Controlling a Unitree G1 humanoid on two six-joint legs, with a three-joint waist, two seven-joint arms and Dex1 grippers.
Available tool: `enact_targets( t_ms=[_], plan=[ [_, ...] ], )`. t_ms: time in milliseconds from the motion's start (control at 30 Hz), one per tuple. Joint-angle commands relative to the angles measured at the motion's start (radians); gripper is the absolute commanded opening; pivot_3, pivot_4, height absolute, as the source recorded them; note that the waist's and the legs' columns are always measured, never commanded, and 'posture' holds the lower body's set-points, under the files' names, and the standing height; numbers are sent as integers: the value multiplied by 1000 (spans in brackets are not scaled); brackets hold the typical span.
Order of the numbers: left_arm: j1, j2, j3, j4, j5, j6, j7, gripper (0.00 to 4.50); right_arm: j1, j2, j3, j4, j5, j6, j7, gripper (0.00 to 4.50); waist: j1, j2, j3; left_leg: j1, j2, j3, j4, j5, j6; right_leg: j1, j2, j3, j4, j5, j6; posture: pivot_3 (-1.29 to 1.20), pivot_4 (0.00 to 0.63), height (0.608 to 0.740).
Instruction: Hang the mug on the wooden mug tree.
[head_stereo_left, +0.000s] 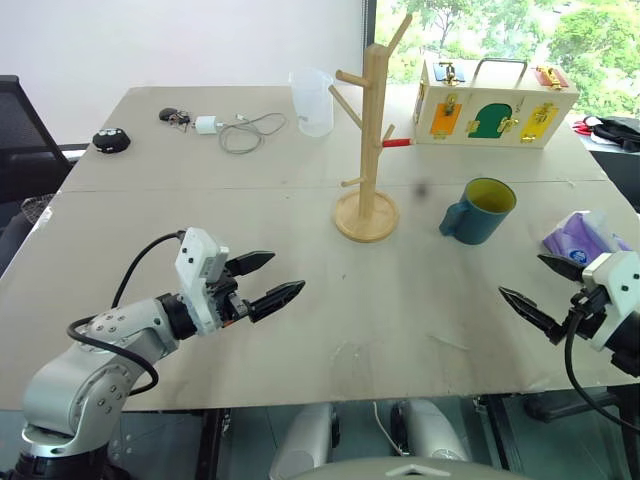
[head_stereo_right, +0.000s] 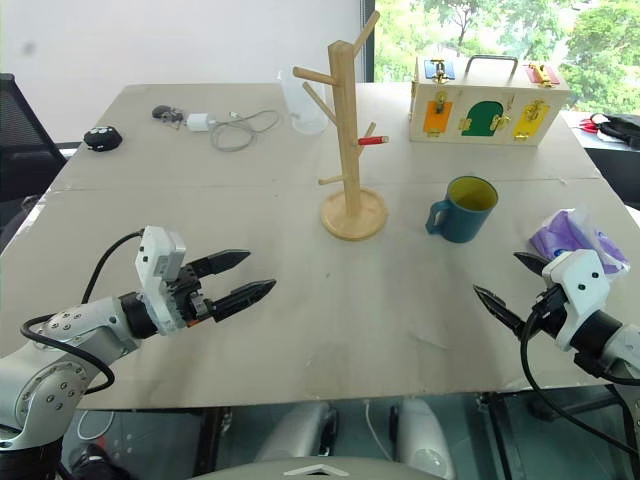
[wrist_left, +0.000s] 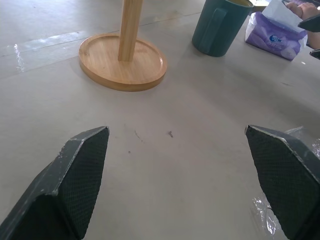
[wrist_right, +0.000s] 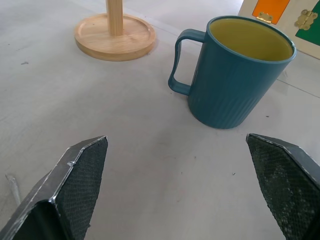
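Upright on the pale, matte grey table (head_stereo_left: 300, 330), the mug (head_stereo_left: 479, 211) is a smooth teal-blue cylinder with faint vertical ribbing near its base, a yellow-green inside and one loop handle turned toward the wooden mug tree (head_stereo_left: 368, 150). It stands to the right of the tree's round disc base, near it but apart, and nothing touches it. The tree is light, smooth-grained wood: a squared post with slim angled pegs, all bare.

The left gripper (head_stereo_left: 268, 282) hovers over the near left part of the table, its two black, wedge-shaped fingers (wrist_left: 80, 170) spread wide and empty; their pads carry a fine cross-hatched texture. The right gripper (head_stereo_left: 545, 290) hangs at the near right edge, fingers likewise wide apart with nothing between them, the mug ahead of it.

Behind the tree stand a clear plastic jug (head_stereo_left: 312, 100) and a wooden latch box (head_stereo_left: 495, 103) with coloured doors. A purple tissue pack (head_stereo_left: 585, 238) lies by the right gripper, partly covered by it. A white charger with its cable (head_stereo_left: 240, 128) and small dark items lie at the far left, too small to make out.
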Motion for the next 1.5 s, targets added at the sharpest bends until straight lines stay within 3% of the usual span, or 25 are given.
enact_targets(
  t_ms=[33, 133, 300, 433, 567, 667, 1167, 1300, 1433, 1500],
  plan=[
    [-17, 24, 15, -17, -5, -21, -28, 4500, -22, 18, 23, -56, -9, 0, -54, 4474, 0, 0, 0, 0, 0, 0, 0, 0, 0, 0, 0, 0, 0, 0, 0, 0, 150, 740],
    [-61, 39, -16, -11, 10, -61, -86, 4500, -77, 74, 149, -96, -50, 42, -159, 4474, -3, -1, 0, 0, 0, -1, 0, 1, -2, 0, 0, -1, 0, 0, 0, 0, 150, 740],
    [-81, 56, -42, -38, -15, -96, -191, 4500, -204, 167, 266, -72, -16, 171, -276, 4474, -8, 0, 0, 0, 0, 0, 0, 1, -2, 0, 0, 0, 0, 0, 0, 0, 150, 740],
    [-94, 49, -53, -44, 0, -113, -202, 4500, -307, 243, 332, -3, -74, 210, -381, 4474, -6, 0, 0, 0, 0, -1, 0, 1, -2, -1, 0, 0, 0, 0, 0, 0, 150, 740],
    [-87, 40, -67, -61, 13, -120, -184, 4500, -382, 299, 384, 87, -93, 164, -381, 4474, -3, 1, 1, -1, 0, -1, -1, 1, -2, -1, 0, -1, -2, 0, 0, 0, 150, 740],
    [-81, 40, -60, -72, 4, -117, -175, 4500, -418, 305, 401, 139, -114, 158, -382, 3389, -6, 1, 1, -1, -1, -1, -1, 1, -2, -1, 0, -1, -2, 0, 0, 0, 150, 740],
    [-31, 38, -15, -110, -5, -120, -126, 4500, -561, 366, 422, 369, -187, 53, -385, 3389, -8, 2, 1, -1, -1, -1, -1, 1, -2, -2, 1, -2, -1, 0, 0, 0, 150, 740],
    [-23, 38, -6, -116, -5, -121, -119, 4500, -598, 398, 423, 432, -208, 12, -399, 2204, -8, 2, 1, -1, -1, -1, -1, 1, -2, -2, 1, -2, -1, 0, 0, 0, 150, 740],
    [-14, 39, 2, -120, 1, -126, -109, 4500, -619, 407, 421, 484, -231, -31, -401, 103, -8, 2, 1, -1, -1, -1, -1, 1, -2, -2, 1, -2, -1, 0, 0, 0, 150, 740],
    [-6, 39, 6, -123, 1, -129, -108, 4500, -622, 405, 421, 496, -239, -49, -398, 41, -9, 2, 1, -1, -1, -1, -1, 1, -2, -2, 1, -2, -1, 0, 0, 0, 150, 740]
  ],
)
